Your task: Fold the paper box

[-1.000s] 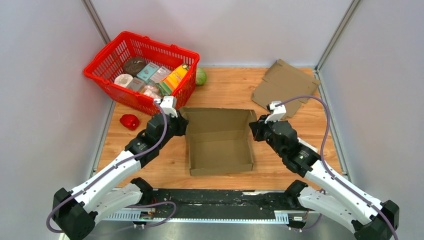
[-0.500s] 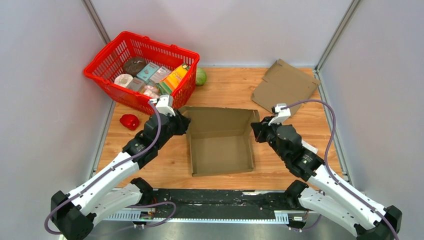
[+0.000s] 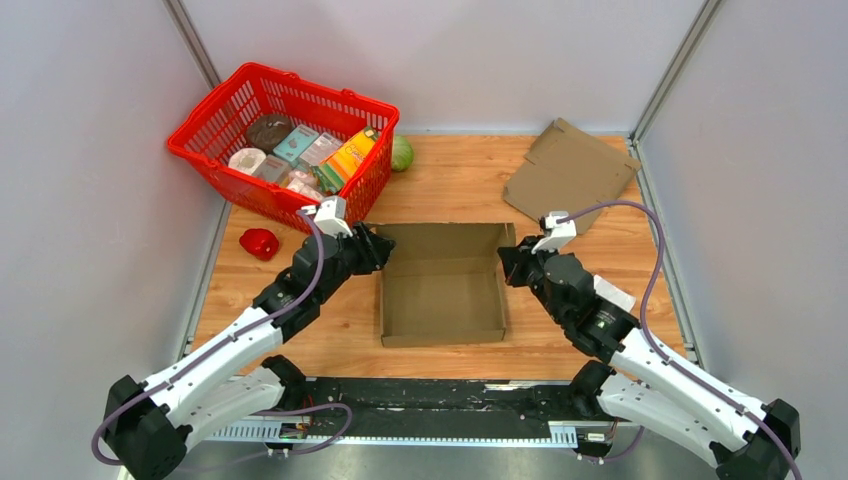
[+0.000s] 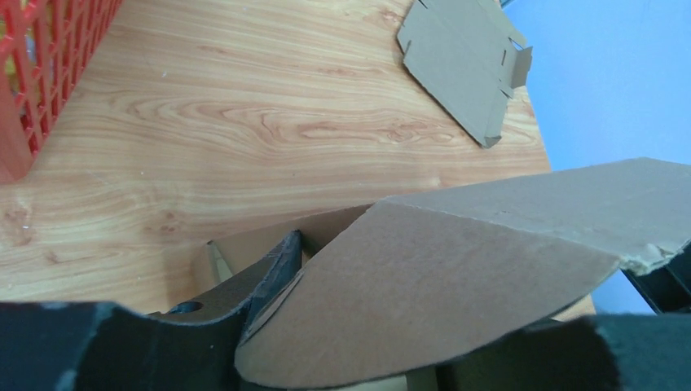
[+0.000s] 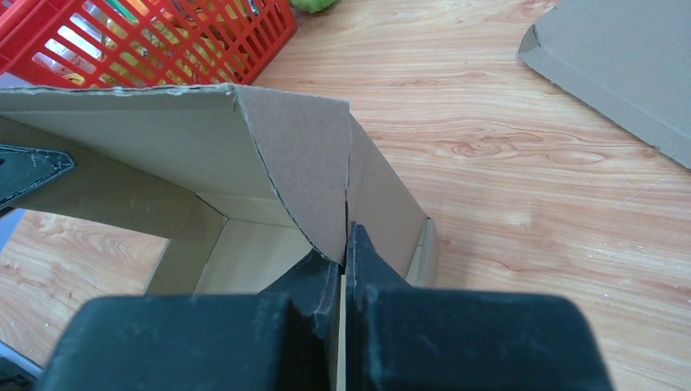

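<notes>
Paper box [image 3: 442,290] sits open-topped at mid-table between both grippers in the overhead view, its far-left corner hidden behind the left gripper [image 3: 374,250]. From the left wrist, a curved flap [image 4: 440,285] lies loose in the wide gap between spread fingers [image 4: 265,281]. From the right wrist, the right gripper [image 5: 344,248] pinches the box's right wall. Since a second ago the left jaws have widened.

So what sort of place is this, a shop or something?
Probably a robotics test bench: a left arm and right arm mounted at a wooden table, plain grey walls around it, and a red basket of groceries and a cardboard box as props.
</notes>
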`<state>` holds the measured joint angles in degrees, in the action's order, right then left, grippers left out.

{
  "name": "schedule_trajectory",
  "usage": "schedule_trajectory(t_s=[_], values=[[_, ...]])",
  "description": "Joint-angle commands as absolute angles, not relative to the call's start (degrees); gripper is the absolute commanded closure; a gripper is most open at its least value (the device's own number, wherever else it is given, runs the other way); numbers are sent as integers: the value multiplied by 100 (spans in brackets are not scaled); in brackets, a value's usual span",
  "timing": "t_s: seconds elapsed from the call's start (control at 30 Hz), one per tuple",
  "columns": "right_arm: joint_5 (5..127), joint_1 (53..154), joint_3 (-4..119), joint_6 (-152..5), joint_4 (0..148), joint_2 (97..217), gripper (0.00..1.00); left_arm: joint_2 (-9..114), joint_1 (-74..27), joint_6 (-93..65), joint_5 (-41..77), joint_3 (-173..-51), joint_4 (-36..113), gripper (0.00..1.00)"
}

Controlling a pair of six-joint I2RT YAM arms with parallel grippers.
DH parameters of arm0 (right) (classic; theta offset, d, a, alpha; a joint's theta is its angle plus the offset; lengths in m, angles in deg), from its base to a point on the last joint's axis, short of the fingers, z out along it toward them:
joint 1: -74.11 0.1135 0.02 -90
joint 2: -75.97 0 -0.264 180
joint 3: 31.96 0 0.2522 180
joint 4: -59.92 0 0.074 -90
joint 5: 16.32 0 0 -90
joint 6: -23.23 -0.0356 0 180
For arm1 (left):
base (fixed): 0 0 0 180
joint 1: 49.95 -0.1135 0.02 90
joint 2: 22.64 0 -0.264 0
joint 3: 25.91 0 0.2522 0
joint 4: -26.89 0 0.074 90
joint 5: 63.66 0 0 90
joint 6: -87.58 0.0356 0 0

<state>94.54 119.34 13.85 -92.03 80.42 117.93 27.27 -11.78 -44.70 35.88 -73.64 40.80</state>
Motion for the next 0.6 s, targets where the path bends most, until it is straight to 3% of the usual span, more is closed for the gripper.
schedule_trajectory(t_s=[0.0,0.23,0.43,0.57], values=[[9090,12262,1344,-9472,7877,11816,100,2711,-891,-4733,2801,-7351,3494,47],[9135,12289,1283,-9411,8167,11588,97,2246,-891,-4636,2748,-6973,3704,48],[8889,12297,1265,-9612,8484,11368,81,2017,-882,-4610,2871,-6604,3942,58],[8555,12289,1370,-9674,8738,11350,69,1946,-891,-4540,2924,-6542,4030,60]])
